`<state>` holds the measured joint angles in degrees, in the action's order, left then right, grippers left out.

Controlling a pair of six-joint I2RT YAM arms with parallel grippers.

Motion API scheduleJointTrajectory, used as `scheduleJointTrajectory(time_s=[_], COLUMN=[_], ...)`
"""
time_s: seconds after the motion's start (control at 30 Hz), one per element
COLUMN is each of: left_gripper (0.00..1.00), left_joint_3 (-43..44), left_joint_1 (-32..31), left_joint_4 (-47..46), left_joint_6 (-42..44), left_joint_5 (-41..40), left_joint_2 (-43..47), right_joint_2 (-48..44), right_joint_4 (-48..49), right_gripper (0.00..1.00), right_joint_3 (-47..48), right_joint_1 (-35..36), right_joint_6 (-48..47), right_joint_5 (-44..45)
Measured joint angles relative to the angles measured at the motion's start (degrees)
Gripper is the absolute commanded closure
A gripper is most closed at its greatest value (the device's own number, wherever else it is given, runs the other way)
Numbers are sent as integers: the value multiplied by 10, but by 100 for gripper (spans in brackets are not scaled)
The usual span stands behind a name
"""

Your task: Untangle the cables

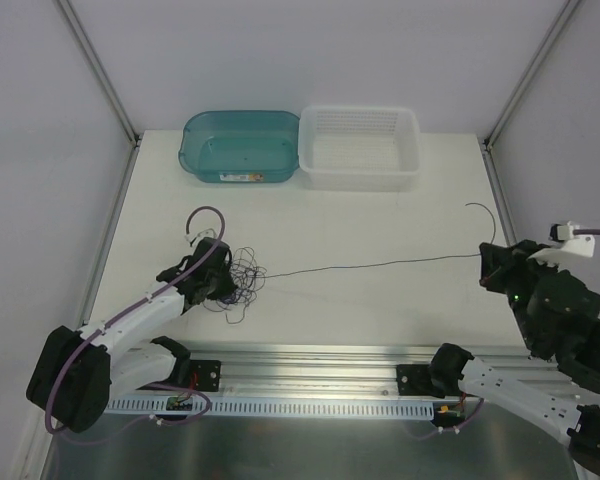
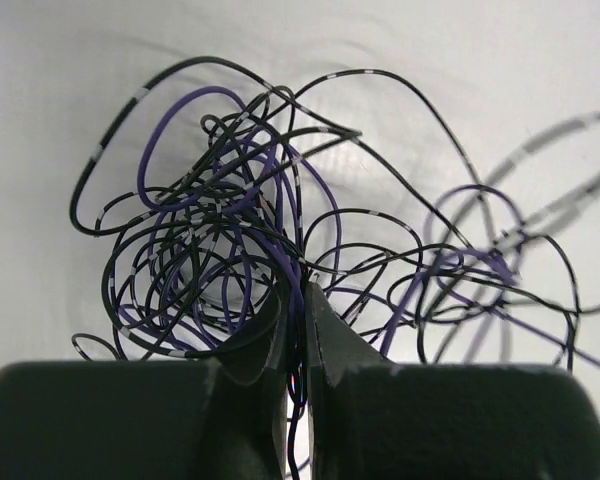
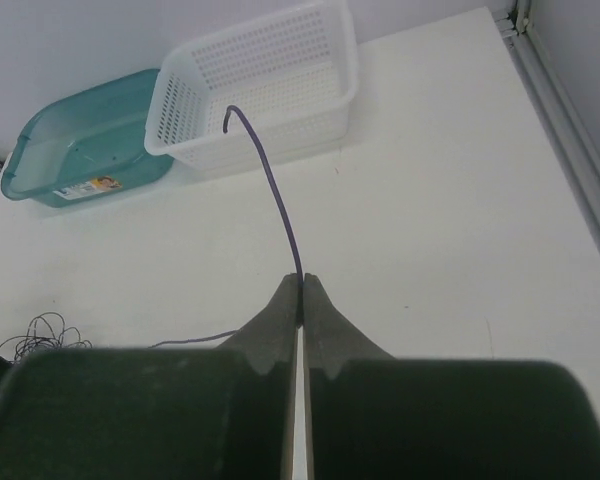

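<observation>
A tangle of thin black and purple cables [image 1: 242,280] lies at the table's left middle; it fills the left wrist view [image 2: 240,240]. My left gripper [image 1: 223,284] is shut on several strands of the tangle, which pass between its fingertips [image 2: 302,300]. One thin cable [image 1: 380,264] runs taut from the tangle to the right. My right gripper [image 1: 488,264] is shut on that cable near its end, in the right wrist view [image 3: 301,285]. The cable's free end [image 3: 260,160] curves up past the fingertips.
A teal tub [image 1: 240,146] and a white mesh basket [image 1: 360,146] stand side by side at the back of the table; both also show in the right wrist view, the tub [image 3: 80,150] left of the basket [image 3: 260,80]. A metal rail [image 1: 320,375] runs along the near edge.
</observation>
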<state>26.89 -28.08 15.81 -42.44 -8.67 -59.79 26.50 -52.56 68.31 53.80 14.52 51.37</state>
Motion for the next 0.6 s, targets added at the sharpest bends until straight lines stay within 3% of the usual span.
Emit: scheduleJointTrajectory(time_s=[0.37,0.6], left_gripper=[100,100], left_joint_3=[59,99], left_joint_1=[117,192], left_joint_4=[15,22], left_joint_6=[36,50], left_joint_5=[-9,-9], left_joint_2=[-60,-102], right_joint_2=[-3,-2], right_joint_4=[-21,-41], right_gripper=[99,99], right_joint_3=[150,192], right_joint_1=[2,20], right_joint_6=[-103,-127], right_joint_5=[39,39])
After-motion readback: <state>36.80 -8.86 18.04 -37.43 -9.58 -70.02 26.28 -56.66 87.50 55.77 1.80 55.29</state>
